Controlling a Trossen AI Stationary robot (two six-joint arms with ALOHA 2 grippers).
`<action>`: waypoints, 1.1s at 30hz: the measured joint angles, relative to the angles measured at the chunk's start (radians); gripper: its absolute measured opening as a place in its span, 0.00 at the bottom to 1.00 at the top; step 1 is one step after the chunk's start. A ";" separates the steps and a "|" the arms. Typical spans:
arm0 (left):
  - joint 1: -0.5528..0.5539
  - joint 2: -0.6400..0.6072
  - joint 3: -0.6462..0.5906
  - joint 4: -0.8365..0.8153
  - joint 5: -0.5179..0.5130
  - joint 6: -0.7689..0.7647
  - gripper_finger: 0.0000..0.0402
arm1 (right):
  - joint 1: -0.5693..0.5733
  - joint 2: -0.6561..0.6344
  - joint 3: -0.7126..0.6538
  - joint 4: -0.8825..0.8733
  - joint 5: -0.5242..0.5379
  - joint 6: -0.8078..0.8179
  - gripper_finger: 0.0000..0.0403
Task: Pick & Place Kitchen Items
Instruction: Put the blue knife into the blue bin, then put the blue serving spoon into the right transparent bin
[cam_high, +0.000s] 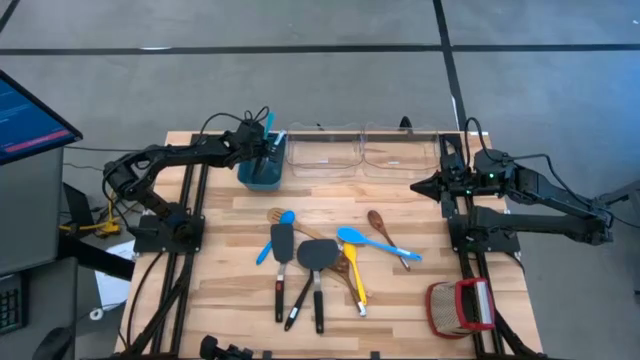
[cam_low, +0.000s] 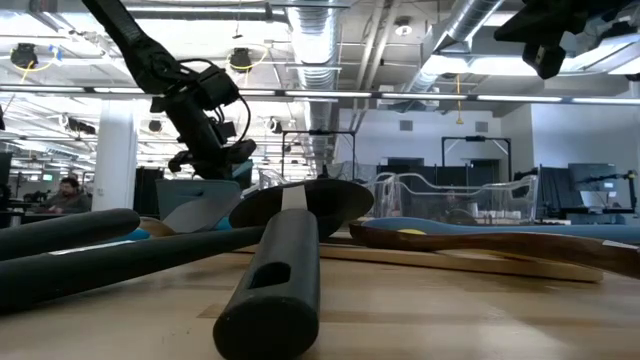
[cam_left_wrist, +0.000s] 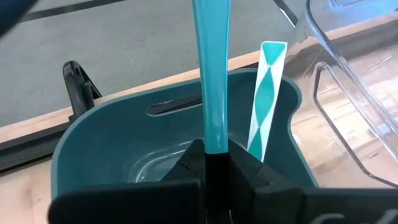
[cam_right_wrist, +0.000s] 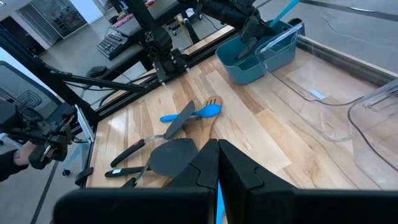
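Note:
My left gripper (cam_left_wrist: 216, 155) is over the teal bin (cam_left_wrist: 124, 143) at the table's far left and is shut on a teal-handled utensil (cam_left_wrist: 211, 74). That utensil's free end sticks up above the bin (cam_high: 268, 122). A white-and-teal striped handle (cam_left_wrist: 267, 93) stands in the bin, leaning on its rim. Several utensils lie in the table's middle: two black spatulas (cam_high: 282, 245) (cam_high: 318, 258), blue spoons (cam_high: 352, 237), a wooden spoon (cam_high: 378, 222) and a yellow one (cam_high: 355, 280). My right gripper (cam_high: 425, 185) hangs shut above the table's far right with nothing in it. My left gripper pinches the teal handle (cam_left_wrist: 214, 140) between its two fingers, which lie across it and slant down into the bin from the table's left. The handle rises steeply out of the hold, tilted. The fingers hide its lower end, so whether it rests on the bin's floor does not show.
Two clear plastic containers (cam_high: 325, 150) (cam_high: 400, 150) stand along the far edge, right of the bin. A red-and-tan woven basket (cam_high: 460, 305) sits at the near right corner. A monitor (cam_high: 30, 115) stands off the table's left. There is bare wood between the bin and the utensils.

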 joint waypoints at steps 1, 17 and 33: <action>0.000 0.000 0.000 0.000 0.000 0.000 0.03 | 0.000 0.000 0.000 0.000 0.000 0.000 0.01; -0.001 0.000 0.000 0.000 -0.002 -0.013 0.07 | 0.000 0.000 0.000 0.000 0.000 0.000 0.01; -0.097 -0.331 -0.001 0.274 0.208 0.110 0.00 | 0.000 0.000 0.000 0.001 0.000 0.000 0.01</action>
